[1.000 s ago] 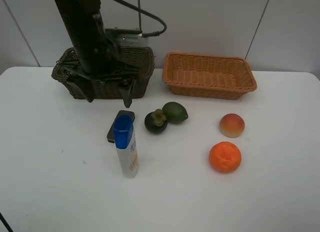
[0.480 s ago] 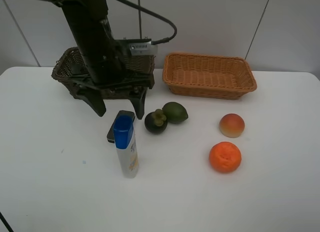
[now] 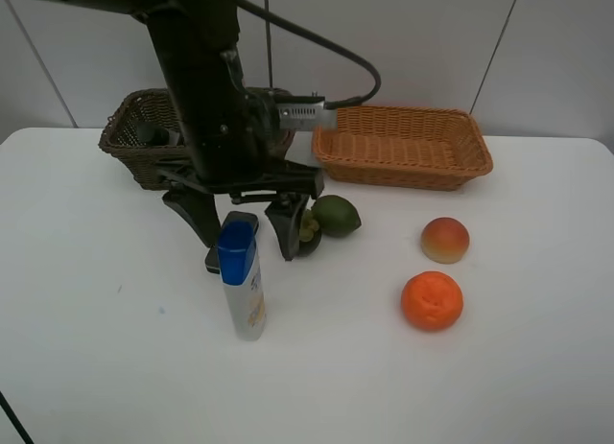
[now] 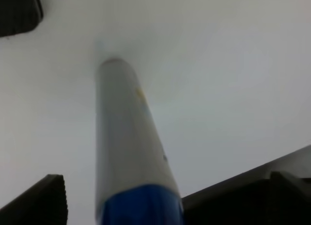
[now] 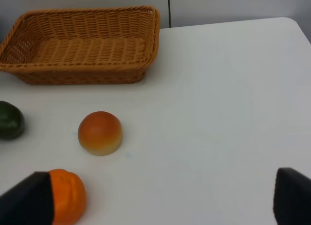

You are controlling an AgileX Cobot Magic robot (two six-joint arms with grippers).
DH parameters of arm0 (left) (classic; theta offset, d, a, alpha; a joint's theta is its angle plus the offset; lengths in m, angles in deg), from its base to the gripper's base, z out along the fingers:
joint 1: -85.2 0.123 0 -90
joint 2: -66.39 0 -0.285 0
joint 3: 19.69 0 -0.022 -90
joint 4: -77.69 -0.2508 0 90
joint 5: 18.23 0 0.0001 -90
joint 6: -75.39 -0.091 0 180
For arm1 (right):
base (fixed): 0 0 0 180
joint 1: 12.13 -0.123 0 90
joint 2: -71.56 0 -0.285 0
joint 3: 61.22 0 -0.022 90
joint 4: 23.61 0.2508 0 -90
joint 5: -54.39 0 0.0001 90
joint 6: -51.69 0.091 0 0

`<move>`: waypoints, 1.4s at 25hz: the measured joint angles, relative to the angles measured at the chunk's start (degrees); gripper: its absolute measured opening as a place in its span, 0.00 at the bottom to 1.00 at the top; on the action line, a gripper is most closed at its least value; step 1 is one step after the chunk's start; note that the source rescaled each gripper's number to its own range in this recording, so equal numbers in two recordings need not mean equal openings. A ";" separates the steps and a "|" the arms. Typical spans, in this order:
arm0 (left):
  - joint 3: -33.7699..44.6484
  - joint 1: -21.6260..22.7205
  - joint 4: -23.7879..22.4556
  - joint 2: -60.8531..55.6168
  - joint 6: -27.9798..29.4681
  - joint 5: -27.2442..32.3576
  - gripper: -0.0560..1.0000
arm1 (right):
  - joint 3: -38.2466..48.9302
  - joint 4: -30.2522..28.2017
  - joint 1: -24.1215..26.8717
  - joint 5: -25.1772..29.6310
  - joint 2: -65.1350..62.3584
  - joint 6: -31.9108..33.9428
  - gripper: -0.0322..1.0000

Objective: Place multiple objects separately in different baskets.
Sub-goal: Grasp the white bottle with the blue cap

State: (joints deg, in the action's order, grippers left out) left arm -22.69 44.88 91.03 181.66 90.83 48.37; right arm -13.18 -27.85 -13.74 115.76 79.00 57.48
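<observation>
The white blue-capped bottle [image 3: 242, 283] stands upright on the table, and the dark flat case [image 3: 212, 260] lies just behind it. My left gripper [image 3: 242, 229] hangs open right above and behind the bottle's cap, one finger on each side. The left wrist view looks down the bottle [image 4: 127, 137] between the open gripper's [image 4: 160, 191] fingers. The mangosteen [image 3: 310, 235] is mostly hidden by one finger, with the green citrus [image 3: 338, 215] beside it. The peach [image 3: 445, 240] and orange [image 3: 432, 300] lie to the right. My right gripper [image 5: 158, 198] is open and empty, near the orange [image 5: 65, 201] and peach [image 5: 100, 132].
The dark brown basket [image 3: 129, 137] stands at the back left, partly behind my left arm, with something dark inside. The light orange-tan basket [image 3: 401, 142] [image 5: 82, 45] stands at the back right with nothing in it. The green citrus [image 5: 9, 120] shows at the right wrist view's edge.
My left arm has come forward from over the dark brown basket to above the case and bottle cap, still open. The objects on the table have not moved.
</observation>
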 joint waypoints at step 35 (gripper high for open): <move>9.42 -9.82 -11.16 -0.16 8.16 -9.74 1.00 | 0.00 0.00 0.00 0.00 0.00 0.00 1.00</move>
State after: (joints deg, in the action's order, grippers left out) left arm -13.27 35.06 79.87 181.50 98.99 38.63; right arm -13.18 -27.85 -13.74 115.76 79.00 57.48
